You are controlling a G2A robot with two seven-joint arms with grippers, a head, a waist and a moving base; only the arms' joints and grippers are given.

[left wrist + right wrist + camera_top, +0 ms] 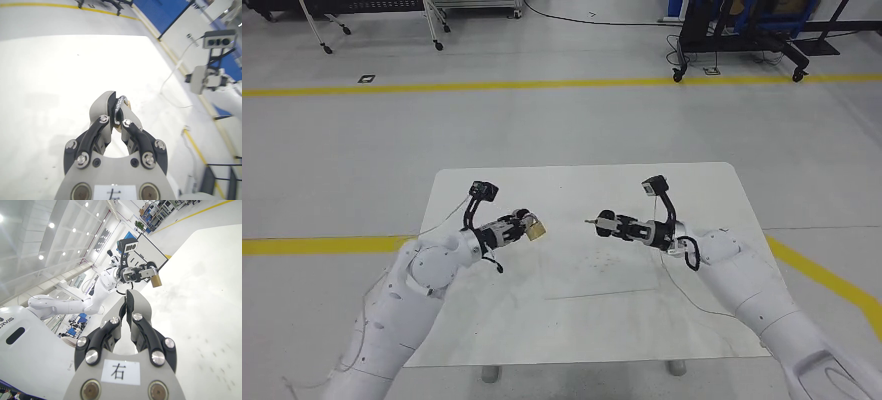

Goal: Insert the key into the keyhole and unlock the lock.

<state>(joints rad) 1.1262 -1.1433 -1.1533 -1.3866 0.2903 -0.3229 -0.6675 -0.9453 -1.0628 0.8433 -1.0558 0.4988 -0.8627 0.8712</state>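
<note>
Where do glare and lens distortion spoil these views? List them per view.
Left wrist view: glare bleaches the table around the left gripper and padlock; its far edge bows. Right wrist view: ceiling lamps flare. Top view: even light; the key in the right gripper shows.

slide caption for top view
Left jaws hold a brass padlock over the white table, facing the thin metal key in the right jaws.

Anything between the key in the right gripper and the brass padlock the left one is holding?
Nothing visible. The brass padlock hangs from the left gripper, the thin metal key juts from the right gripper, and between them is open air over the white table.
</note>
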